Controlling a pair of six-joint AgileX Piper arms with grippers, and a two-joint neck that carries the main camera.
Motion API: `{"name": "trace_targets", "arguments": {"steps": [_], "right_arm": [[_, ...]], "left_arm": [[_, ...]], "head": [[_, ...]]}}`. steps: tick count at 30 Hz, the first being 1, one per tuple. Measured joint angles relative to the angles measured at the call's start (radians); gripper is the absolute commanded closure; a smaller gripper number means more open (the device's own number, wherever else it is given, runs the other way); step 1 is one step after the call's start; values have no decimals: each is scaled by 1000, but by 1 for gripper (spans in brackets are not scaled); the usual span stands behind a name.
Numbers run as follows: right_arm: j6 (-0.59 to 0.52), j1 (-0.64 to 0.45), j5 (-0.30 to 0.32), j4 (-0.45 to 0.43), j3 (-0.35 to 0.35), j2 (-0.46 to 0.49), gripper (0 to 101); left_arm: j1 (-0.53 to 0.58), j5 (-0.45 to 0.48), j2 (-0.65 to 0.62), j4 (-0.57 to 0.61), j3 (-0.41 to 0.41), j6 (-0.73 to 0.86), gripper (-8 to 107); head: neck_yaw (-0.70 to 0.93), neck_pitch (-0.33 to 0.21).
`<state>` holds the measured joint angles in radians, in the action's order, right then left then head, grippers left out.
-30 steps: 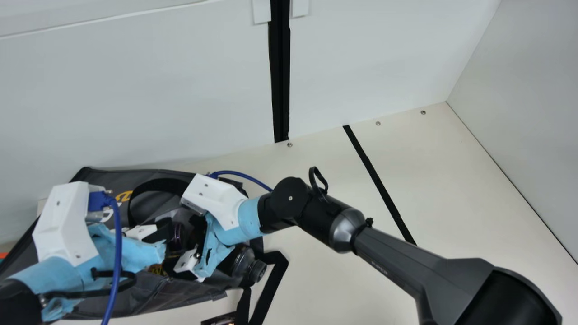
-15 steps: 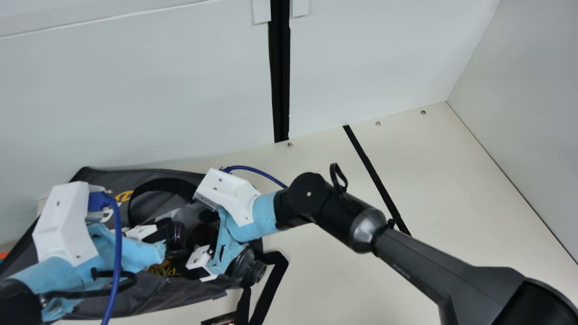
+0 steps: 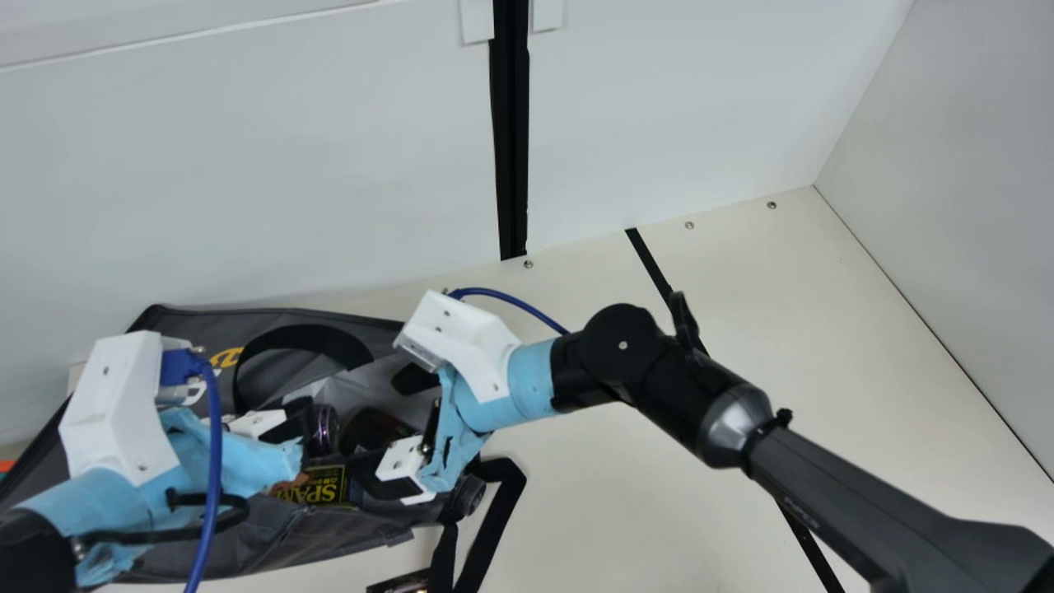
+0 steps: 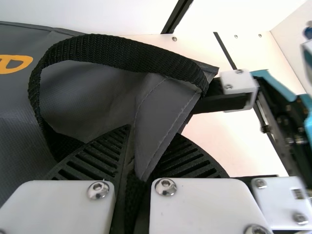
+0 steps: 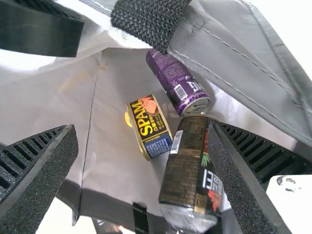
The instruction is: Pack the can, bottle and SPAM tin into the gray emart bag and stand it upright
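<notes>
At the lower left of the main view, the gray fabric bag (image 3: 305, 539) lies on the cream flat table (image 3: 823, 329) before the white flat wall (image 3: 247, 165). Inside are the purple cylindrical metal can (image 5: 178, 80), the dark-labelled cylindrical bottle (image 5: 187, 170) near its end, and the black-and-yellow boxy metal SPAM tin (image 5: 148, 126) beside both. A black webbing strap (image 3: 506, 494) lies right of the bag.

The left gripper (image 3: 303, 445) pinched the gray emart bag (image 4: 163, 114) by its edge between ribbed fingers (image 4: 95, 158); the black handle (image 4: 122, 51) arched beyond; the right gripper (image 3: 389, 428) stood to the right, fingers apart.
</notes>
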<state>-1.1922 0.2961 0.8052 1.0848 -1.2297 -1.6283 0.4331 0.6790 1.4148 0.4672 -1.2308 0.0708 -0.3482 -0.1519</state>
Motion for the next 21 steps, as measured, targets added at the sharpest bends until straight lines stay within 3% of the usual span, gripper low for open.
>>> {"name": "trace_targets", "arguments": {"steps": [21], "right_arm": [[-48,-182,149,-3,84,156,6]], "left_arm": [[0,0,0,0,0,0,107]], "head": [[0,0]]}}
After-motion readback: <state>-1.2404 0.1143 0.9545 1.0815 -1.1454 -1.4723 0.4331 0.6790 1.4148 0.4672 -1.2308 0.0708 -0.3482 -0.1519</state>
